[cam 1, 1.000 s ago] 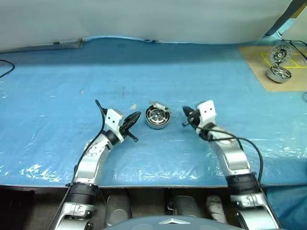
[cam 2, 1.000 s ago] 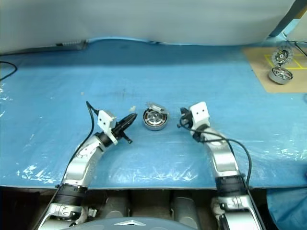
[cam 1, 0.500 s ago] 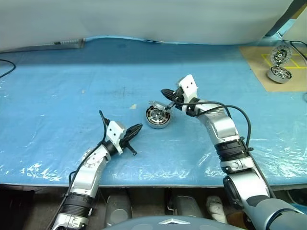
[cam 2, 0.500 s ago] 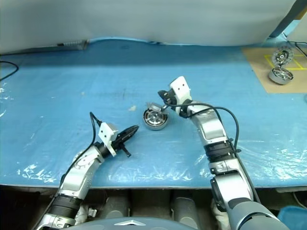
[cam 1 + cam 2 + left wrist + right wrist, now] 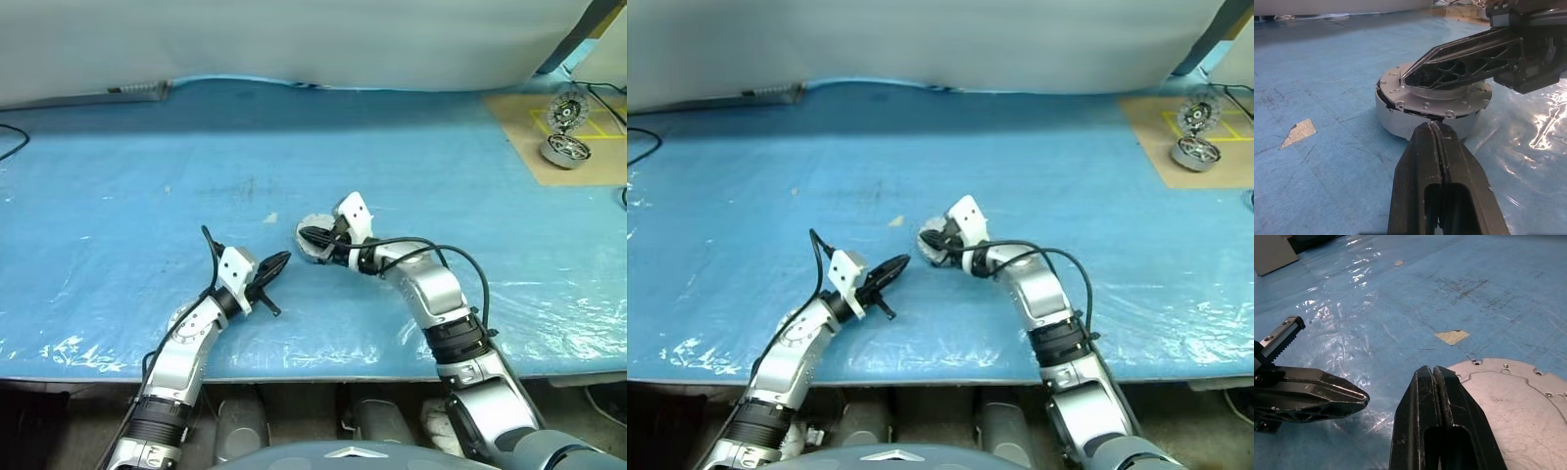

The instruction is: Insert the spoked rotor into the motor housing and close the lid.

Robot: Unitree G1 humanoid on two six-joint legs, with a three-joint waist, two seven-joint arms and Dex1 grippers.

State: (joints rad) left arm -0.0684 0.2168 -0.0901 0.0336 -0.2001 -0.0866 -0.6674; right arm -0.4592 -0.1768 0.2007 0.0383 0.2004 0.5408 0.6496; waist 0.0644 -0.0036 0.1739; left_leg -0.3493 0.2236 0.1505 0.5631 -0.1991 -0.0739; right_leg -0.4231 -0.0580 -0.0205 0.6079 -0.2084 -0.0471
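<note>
Silver lid lies flat under closed right end effector; left end effector closed, empty.

Blue plastic sheet, brown board

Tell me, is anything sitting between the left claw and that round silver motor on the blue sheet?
Nothing visible does. The left gripper, fingers shut, points at the motor housing across bare blue sheet. The lid lies down on the housing, and the shut right gripper lies over the lid from the right side.
</note>
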